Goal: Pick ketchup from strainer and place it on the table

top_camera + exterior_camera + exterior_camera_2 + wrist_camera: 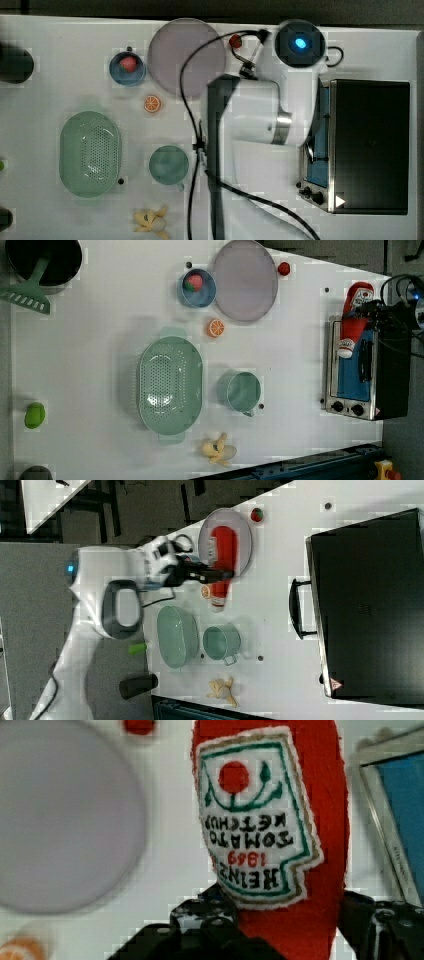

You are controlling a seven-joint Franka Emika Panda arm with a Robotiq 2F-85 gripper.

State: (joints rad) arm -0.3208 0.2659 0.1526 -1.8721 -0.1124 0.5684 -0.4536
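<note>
My gripper [287, 922] is shut on the ketchup [280, 820], a red bottle with a white "Tomato Ketchup" label, gripped across its body. The ketchup [223, 555] hangs in the air over the table [280, 605], lengthwise between the purple plate and the oven. In the left view the ketchup [352, 315] appears in front of the oven's near corner, with the gripper [369, 310] beside it. The pale green strainer [90, 152] lies empty toward the top view's left, well apart from the arm. It is also visible as the strainer [170, 385] and the strainer [176, 636].
A purple plate [186, 55], a blue bowl [127, 68] holding a strawberry, an orange slice [152, 104], a green cup [169, 165] and a banana toy [150, 220] lie around. A toaster oven [367, 145] stands at the top view's right.
</note>
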